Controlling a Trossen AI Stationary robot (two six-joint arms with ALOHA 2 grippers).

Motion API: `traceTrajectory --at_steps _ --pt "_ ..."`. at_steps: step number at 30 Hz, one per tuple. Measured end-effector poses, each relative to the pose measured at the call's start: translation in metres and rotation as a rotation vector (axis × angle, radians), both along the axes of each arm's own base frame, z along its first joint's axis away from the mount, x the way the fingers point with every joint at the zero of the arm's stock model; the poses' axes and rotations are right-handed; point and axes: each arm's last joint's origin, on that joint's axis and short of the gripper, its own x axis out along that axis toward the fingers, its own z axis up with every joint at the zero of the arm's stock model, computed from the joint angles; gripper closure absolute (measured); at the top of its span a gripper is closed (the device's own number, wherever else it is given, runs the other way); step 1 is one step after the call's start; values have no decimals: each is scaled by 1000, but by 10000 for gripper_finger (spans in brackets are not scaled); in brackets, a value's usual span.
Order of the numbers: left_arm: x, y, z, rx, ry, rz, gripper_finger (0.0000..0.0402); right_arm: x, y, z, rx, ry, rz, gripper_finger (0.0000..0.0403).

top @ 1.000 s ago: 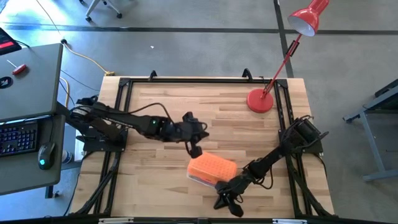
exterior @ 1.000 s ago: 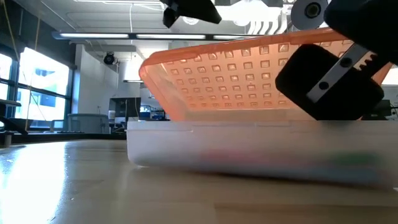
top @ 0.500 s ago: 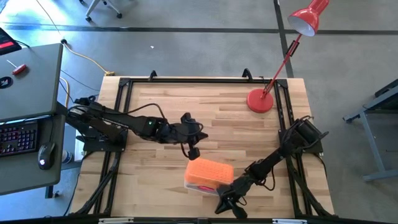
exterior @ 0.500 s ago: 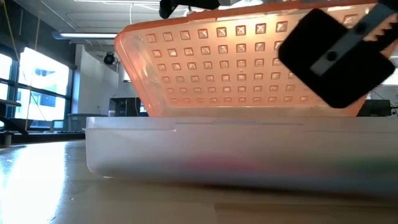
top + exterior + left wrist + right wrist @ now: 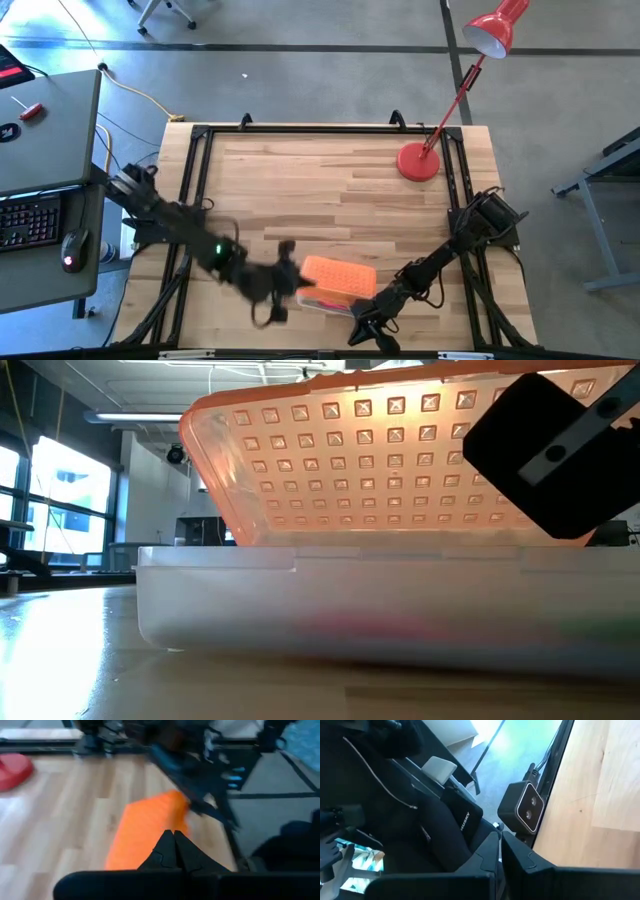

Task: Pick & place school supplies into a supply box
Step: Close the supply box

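Two claws flanked the supply box [image 5: 338, 281] near the front edge of the bench [image 5: 330, 180], one on each side of it. The left claw [image 5: 272, 300] lay just beside the box's left end, high over the wood, and the left wrist view showed its fingers [image 5: 172, 851] pressed together with nothing between them, the orange lid [image 5: 145, 832] lying just ahead of the tips. The right claw [image 5: 368, 327] sat at the box's other end, just off its near right corner (close to the bench's front rail). Its fingers [image 5: 495, 852] were also closed together and empty, pointing out past the bench edge toward a small camera [image 5: 524, 811] mounted there.

In the low view the lid [image 5: 400, 460] stood tilted up above the clear case body [image 5: 380, 615], raised at the front, and a dark claw part [image 5: 555, 455] overlapped the lid's right end. Faint pink-red and green smudges of the school supplies [image 5: 390, 625] showed through the clear wall; individual items could not be told apart. The red lamp base [image 5: 418, 162] stood well apart from both claws, near the bench's far right corner.
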Motion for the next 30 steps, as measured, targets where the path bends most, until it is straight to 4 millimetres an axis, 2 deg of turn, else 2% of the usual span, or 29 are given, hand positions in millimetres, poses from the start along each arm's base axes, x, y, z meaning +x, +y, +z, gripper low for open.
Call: traceTrajectory --at_steps 4,7,10,13,18,26,30 --pt "-7 -39 -32 15 83 -44 390 1 -1 0 -2 -1 5 403" --pt "-3 -59 -59 25 124 -66 383 1 -1 0 -3 -1 5 403" --pt "6 -70 -88 20 170 -37 389 1 -1 0 -2 -3 -2 403" --pt "16 -68 -107 30 193 7 392 2 -2 0 -2 -9 -12 403" --pt "24 -61 -113 -1 211 45 383 2 -2 0 -8 -14 -34 403" --pt "33 -49 -113 5 207 85 392 2 -2 1 2 -13 -35 403" --pt "35 -45 -113 11 201 104 381 2 -2 0 -3 -8 -35 403"
